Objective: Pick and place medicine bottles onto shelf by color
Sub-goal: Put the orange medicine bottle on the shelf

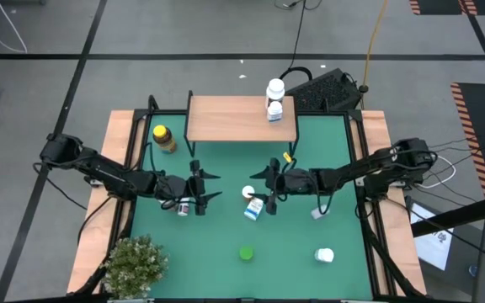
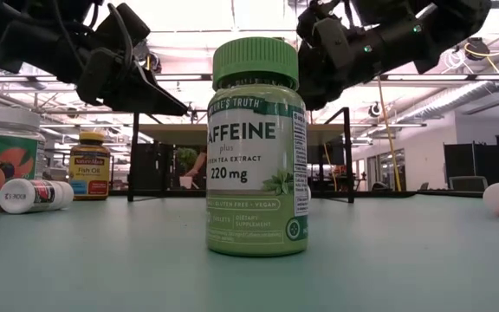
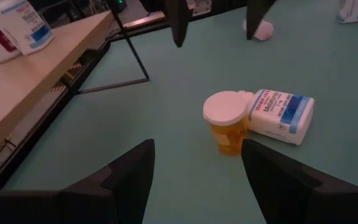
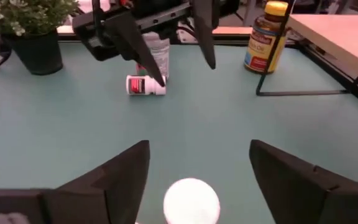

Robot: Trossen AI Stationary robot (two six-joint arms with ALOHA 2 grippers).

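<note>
The right pincer (image 1: 269,179) is held apart over a white-capped orange bottle (image 3: 227,124) mid-desk, beside a toppled blue-white bottle (image 3: 280,114). A pick is judged in hand; lowering and closing are needed next. The left pincer (image 1: 207,186) is held apart. Two white bottles (image 1: 274,101) are seen on the shelf (image 1: 226,118).

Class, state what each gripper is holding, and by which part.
Nothing is held. The left gripper and right gripper both hang open above the green mat.
</note>
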